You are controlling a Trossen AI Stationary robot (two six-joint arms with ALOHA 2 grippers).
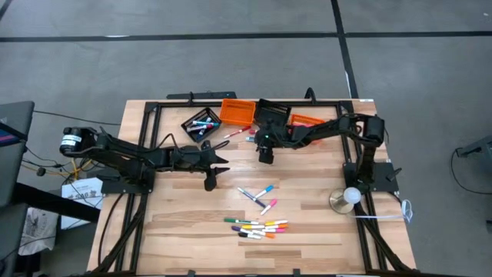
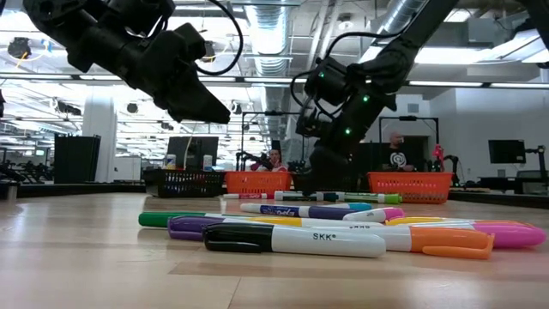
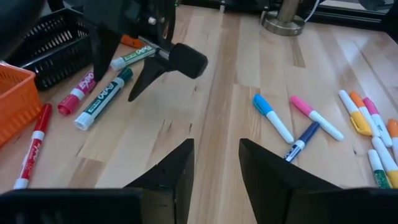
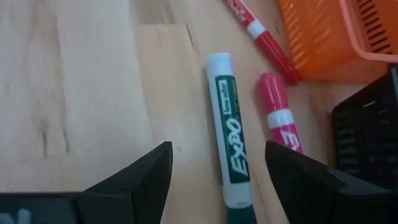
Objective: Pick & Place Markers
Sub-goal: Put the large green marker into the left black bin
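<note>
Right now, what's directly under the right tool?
Under the open right tool: a green Expo marker flat on the table, a pink marker beside it. The green marker's far end is cut off from view.

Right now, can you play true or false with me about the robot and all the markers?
1. The right gripper is open above a green marker. True.
2. The left gripper is holding a blue marker. False: nothing is between its fingers; the blue-capped marker lies on the table.
3. A black bin has markers inside. True.
4. All the markers are already in bins. False: a bunch of markers still lies on the table.
5. A red marker lies beside an orange bin. True.
</note>
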